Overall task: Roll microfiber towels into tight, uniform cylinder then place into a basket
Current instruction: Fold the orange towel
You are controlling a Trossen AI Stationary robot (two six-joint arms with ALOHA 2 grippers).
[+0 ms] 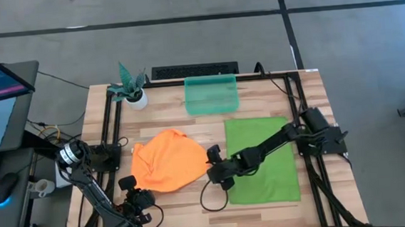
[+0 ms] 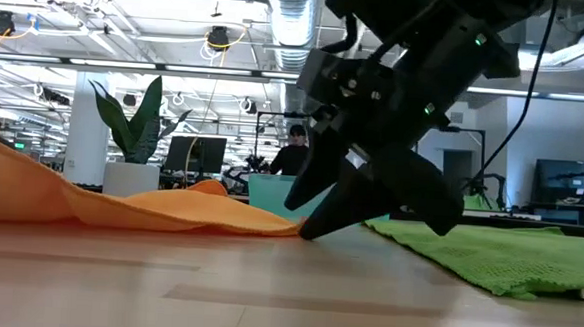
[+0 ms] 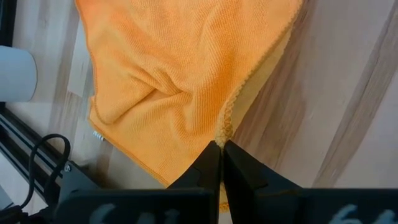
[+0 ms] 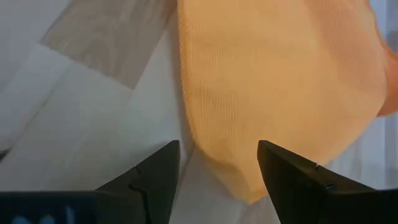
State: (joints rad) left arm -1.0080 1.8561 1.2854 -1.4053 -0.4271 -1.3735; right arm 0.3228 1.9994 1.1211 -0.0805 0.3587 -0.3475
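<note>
1. Right gripper [image 2: 314, 225] hangs low over the table's [image 1: 267, 216] middle, fingers spread wide and holding nothing; its tips sit at the orange towel's [image 1: 168, 159] edge that faces the green towel.
2. Left gripper [image 3: 221, 149], near the table's front-left corner, is clamped on the orange towel's near corner.
3. Orange towel lies rumpled, left of centre.
4. Green towel [image 1: 261, 159] lies flat toward the right edge, under the right arm.
5. Basket [image 1: 211, 95] sits at the back edge, beside a potted plant [image 1: 130, 86].
</note>
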